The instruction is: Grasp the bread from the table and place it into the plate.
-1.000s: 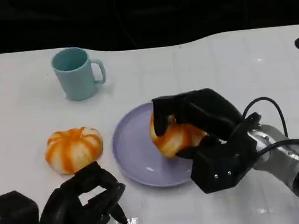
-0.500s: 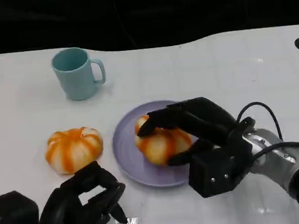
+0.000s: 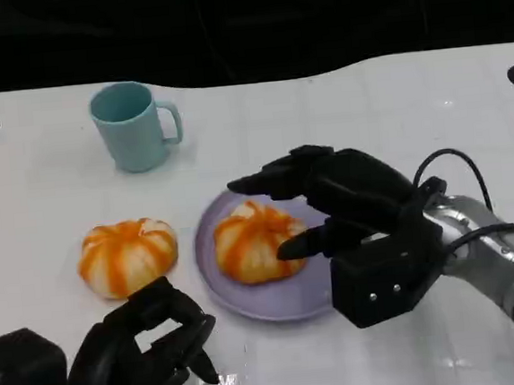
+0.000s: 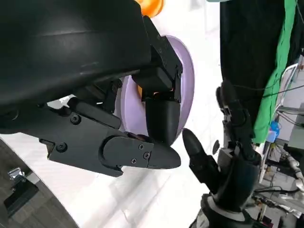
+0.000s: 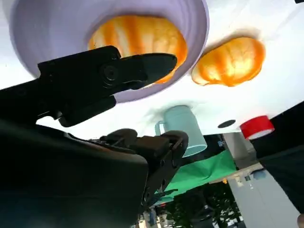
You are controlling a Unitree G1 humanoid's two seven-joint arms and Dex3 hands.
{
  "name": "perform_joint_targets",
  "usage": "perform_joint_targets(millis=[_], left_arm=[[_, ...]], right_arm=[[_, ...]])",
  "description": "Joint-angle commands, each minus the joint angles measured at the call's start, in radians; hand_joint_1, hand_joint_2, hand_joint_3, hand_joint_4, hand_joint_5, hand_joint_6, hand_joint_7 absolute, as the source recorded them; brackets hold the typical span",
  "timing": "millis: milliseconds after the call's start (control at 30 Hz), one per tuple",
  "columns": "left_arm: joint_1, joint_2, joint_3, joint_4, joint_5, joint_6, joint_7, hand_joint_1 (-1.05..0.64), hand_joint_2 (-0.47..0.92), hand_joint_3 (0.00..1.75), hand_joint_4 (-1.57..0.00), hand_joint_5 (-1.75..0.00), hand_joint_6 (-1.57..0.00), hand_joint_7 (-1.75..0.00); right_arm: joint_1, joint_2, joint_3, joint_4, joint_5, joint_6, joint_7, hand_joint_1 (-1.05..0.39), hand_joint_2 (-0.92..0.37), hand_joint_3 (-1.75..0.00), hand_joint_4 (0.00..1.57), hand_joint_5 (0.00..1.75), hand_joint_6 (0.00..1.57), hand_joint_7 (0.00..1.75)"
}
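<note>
While one orange-striped bread [image 3: 250,242] lies on the lavender plate [image 3: 289,296], the right hand [image 3: 344,205] hovers just over it with fingers spread, holding nothing (its fingertips are apart from the loaf). A second bread [image 3: 127,255] sits on the white table [image 3: 41,193] just beside the plate's rim, on the side away from the right hand. Beyond the plate stands a teal mug [image 3: 133,125]. Nearer the robot than the plate, the left hand [image 3: 131,352] has its fingers curled in on nothing.
</note>
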Motion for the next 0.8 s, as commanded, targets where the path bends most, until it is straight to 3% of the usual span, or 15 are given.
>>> perform_joint_targets(millis=[33,233,800], left_arm=[[0.003,0.01,0.004,-0.005,0.006,-0.006,0.003,-0.57,0.92,0.23,-0.73,-1.75,-0.64,-1.57],[0.004,0.008,0.002,-0.004,0.006,-0.012,0.0,-0.56,0.92,0.24,-0.73,-1.75,-0.62,-1.57],[-0.001,0.006,-0.008,-0.006,0.011,-0.011,0.009,-0.56,0.92,0.26,-0.73,-1.75,-0.62,-1.57]], right_arm=[[0.042,-0.043,-0.024,-0.074,0.03,0.028,0.046,-0.67,-0.92,-0.18,0.08,0.32,0.32,0.0],[0.087,-0.083,-0.048,-0.172,0.059,0.051,0.092,-0.63,-0.92,-0.15,0.12,0.36,0.34,0.01],[0.357,-0.21,-0.189,-0.52,0.242,0.069,0.248,-0.62,-0.92,-0.15,0.36,0.5,0.53,0.09]])
